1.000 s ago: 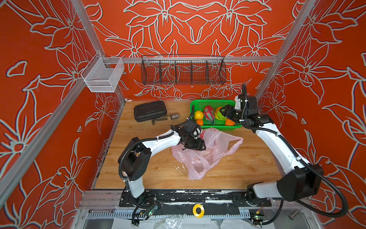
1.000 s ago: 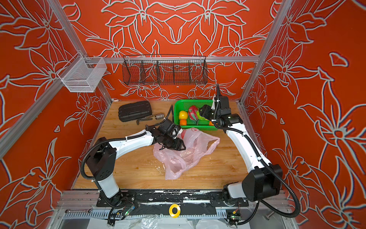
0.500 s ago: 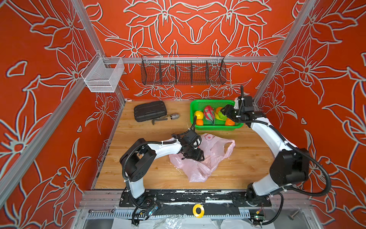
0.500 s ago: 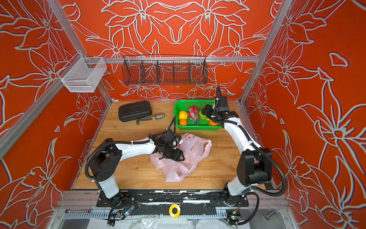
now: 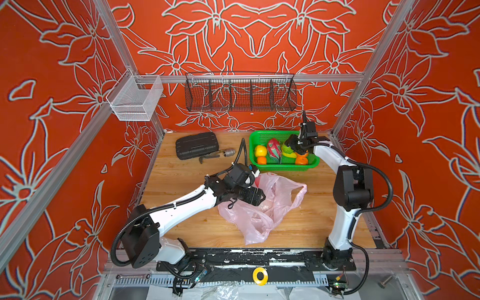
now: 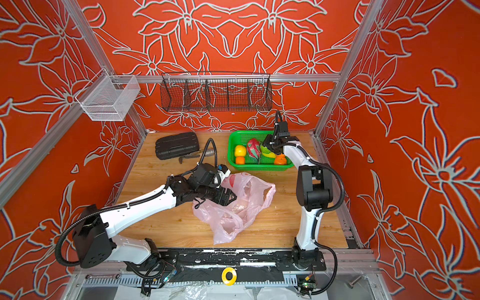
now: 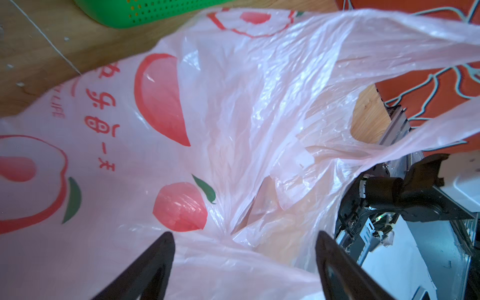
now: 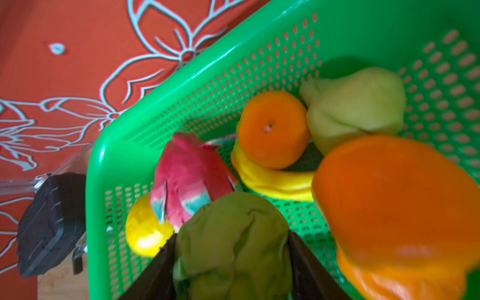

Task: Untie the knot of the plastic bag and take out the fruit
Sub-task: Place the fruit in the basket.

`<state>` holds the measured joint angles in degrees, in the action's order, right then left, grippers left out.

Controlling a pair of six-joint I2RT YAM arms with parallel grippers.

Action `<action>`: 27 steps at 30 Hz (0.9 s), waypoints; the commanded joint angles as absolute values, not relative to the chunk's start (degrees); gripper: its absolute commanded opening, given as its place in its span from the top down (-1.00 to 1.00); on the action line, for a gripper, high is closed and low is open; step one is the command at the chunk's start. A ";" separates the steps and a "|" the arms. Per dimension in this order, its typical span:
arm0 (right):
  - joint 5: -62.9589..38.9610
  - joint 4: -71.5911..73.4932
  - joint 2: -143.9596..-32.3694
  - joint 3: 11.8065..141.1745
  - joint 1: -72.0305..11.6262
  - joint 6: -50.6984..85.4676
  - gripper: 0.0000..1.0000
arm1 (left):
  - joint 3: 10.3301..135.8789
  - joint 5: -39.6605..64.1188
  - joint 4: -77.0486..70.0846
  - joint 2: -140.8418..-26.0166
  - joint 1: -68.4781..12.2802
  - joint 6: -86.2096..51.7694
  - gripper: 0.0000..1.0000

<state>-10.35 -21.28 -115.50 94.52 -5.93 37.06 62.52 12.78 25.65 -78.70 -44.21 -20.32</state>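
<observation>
While the right claw grips bumpy green fruit, the left claw gapes — crinkly pink bag beneath.

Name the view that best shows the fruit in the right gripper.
Right wrist: the bumpy green fruit is close up, pinched in the right gripper. In both top views it is tiny and largely hidden; left wrist shows nothing.

Pale pink plastic bag lies crumpled, unknotted — fruit sits in the green basket.
</observation>
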 commanded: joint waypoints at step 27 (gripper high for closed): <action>-0.91 -27.58 -86.89 82.82 -5.09 25.94 -0.73 | 61.58 -7.38 31.98 -57.83 -38.13 -18.74 -0.80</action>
<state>-5.72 -27.42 -93.03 88.29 -5.32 29.67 63.46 -3.92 31.97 -60.12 -40.10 -19.57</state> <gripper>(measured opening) 0.865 0.899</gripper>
